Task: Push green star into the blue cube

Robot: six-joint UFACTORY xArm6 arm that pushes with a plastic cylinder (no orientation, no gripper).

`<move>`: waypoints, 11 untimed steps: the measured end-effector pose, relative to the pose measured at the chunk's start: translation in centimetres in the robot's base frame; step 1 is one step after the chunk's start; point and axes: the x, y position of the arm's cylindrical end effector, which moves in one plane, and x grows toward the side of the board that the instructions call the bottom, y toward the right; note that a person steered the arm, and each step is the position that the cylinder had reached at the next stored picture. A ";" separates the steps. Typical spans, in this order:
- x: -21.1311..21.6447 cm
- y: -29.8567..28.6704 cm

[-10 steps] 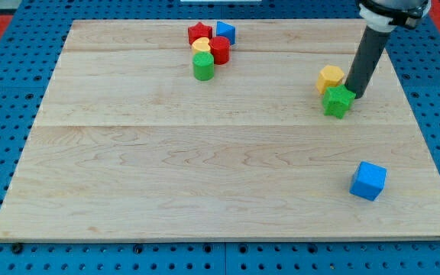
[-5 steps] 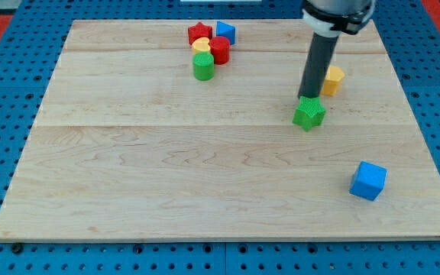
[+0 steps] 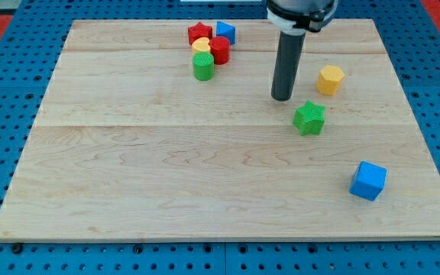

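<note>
The green star [image 3: 309, 118] lies on the wooden board right of centre. The blue cube [image 3: 369, 181] sits at the lower right, well apart from the star. My tip [image 3: 282, 98] is down on the board just up and left of the green star, with a small gap between them. The rod rises from it toward the view's top.
A yellow block [image 3: 330, 79] lies up and right of the star. At the top centre is a cluster: red star [image 3: 198, 33], small blue block [image 3: 225, 32], red cylinder [image 3: 220, 50], yellow block [image 3: 202, 46], green cylinder [image 3: 203, 67]. The board's [image 3: 128, 168] edges border blue pegboard.
My tip moved left across the board, from the star's right side to its upper left. The green star was pushed left and down, away from the yellow block, and now rests free.
</note>
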 end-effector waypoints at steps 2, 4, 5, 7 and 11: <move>1.6 1.0; 6.4 2.9; 6.4 3.0; 7.5 7.7; 10.8 8.8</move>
